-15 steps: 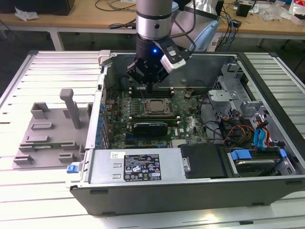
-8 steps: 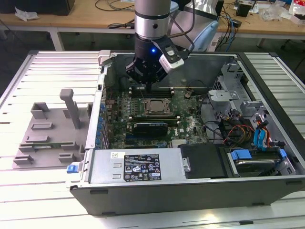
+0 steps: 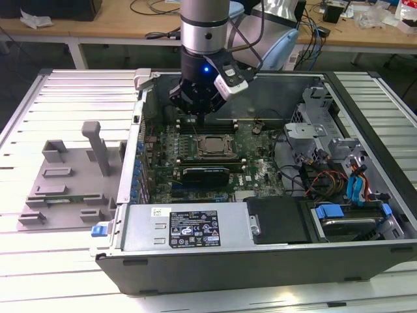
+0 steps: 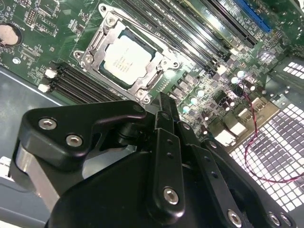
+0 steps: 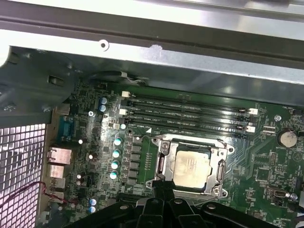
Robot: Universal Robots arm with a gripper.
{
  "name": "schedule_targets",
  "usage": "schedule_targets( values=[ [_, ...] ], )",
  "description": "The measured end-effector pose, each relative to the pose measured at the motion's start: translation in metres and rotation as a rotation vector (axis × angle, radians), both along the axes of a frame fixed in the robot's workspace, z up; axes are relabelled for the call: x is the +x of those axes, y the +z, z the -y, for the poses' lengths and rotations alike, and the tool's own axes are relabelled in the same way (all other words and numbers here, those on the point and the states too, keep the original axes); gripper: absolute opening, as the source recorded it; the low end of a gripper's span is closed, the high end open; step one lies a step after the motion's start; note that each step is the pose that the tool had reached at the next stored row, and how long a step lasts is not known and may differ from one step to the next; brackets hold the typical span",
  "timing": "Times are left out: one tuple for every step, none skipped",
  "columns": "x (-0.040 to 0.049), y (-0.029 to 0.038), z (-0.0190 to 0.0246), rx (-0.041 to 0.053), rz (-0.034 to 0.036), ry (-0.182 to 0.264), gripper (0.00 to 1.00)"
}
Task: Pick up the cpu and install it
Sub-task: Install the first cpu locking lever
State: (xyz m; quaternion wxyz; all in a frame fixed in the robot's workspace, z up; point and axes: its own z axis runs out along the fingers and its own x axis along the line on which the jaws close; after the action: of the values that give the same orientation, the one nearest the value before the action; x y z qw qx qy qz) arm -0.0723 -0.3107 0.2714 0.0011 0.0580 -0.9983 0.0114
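Hovered just above the cpu (image 4: 124,58), already seated in its socket (image 5: 191,167); jaws pressed together, gripping nothing.

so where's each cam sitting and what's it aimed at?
Exterior view: off the arm, looking down into the open computer case; arm and black tool show.
Second wrist view: on the wrist, past the tool onto the silvery square cpu in its metal-framed socket.
First wrist view: on the wrist, facing the green motherboard; tool tips at the edge.
Both wrist views share the cpu.

Slatted white table (image 3: 65,91) carries open computer case (image 3: 260,254), grey fixture (image 3: 65,182).
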Motion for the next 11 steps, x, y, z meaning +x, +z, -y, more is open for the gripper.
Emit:
schedule_targets(
  values=[
    [-0.0003,-0.0001,-0.0002,0.0000,0.0000,0.000,0.11],
    [-0.0014,-0.0003,-0.0008,-0.0001,-0.0001,0.000,0.11],
    [-0.0023,-0.0005,-0.0010,-0.0003,-0.0002,0.000,0.11],
    [-0.0029,-0.0007,-0.0012,-0.0003,-0.0002,0.000,0.11],
    [-0.0035,-0.0009,-0.0014,-0.0002,-0.0001,0.000,0.11],
    [-0.0040,-0.0010,-0.0016,-0.0001,-0.0001,0.000,0.11],
    [-0.0043,-0.0011,-0.0018,-0.0001,0.0000,0.000,0.11],
    [-0.0046,-0.0012,-0.0019,-0.0001,-0.0001,0.000,0.11],
    [-0.0056,-0.0015,-0.0023,-0.0002,-0.0001,0.000,0.11],
    [-0.0062,-0.0017,-0.0025,0.0000,0.0000,0.000,0.11],
    [-0.0070,-0.0019,-0.0032,-0.0001,0.0000,0.000,0.11]
  ],
)
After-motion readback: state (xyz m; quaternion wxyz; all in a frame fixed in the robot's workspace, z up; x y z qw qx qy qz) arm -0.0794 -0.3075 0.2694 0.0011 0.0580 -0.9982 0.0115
